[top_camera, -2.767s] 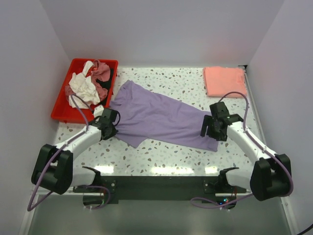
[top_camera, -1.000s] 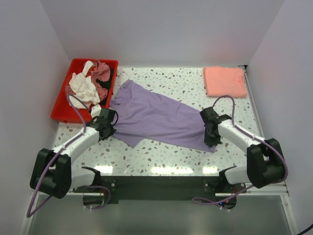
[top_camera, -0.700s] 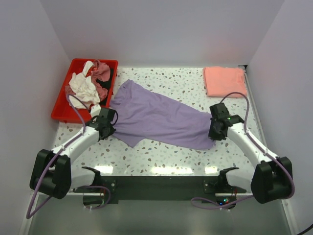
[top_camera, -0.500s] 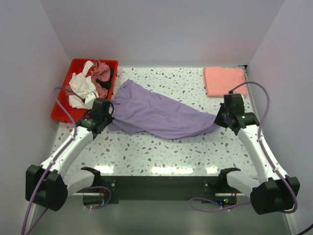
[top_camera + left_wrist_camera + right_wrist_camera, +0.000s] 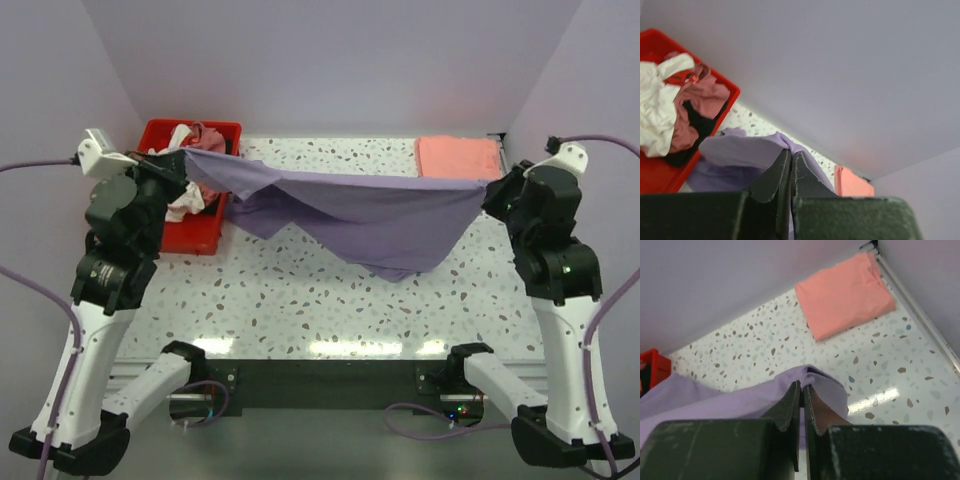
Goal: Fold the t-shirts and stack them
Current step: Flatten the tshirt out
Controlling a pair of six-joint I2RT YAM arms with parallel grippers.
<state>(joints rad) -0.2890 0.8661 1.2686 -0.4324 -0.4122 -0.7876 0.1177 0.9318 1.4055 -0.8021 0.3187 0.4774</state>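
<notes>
A large lavender-purple t-shirt (image 5: 350,215) hangs stretched in the air between my two raised arms, its middle sagging toward the table. My left gripper (image 5: 178,158) is shut on its left edge, high above the red tray. In the left wrist view the left gripper (image 5: 790,154) pinches a fold of the lavender t-shirt (image 5: 735,150). My right gripper (image 5: 490,190) is shut on the right edge; in the right wrist view the right gripper (image 5: 803,386) clamps the lavender t-shirt (image 5: 730,397). A folded salmon-pink t-shirt (image 5: 457,157) lies at the back right corner.
The red tray (image 5: 155,135) at the back left holds crumpled white, dusty-rose and dark t-shirts (image 5: 195,140). Plain walls close in the speckled table (image 5: 300,310) on three sides. In the right wrist view the folded salmon-pink t-shirt (image 5: 845,295) lies by the table's right edge.
Both arms have risen and drawn apart, lifting the lavender t-shirt off the table and stretching it out in the air. The left gripper stays shut on it, and the right gripper has closed on it.
</notes>
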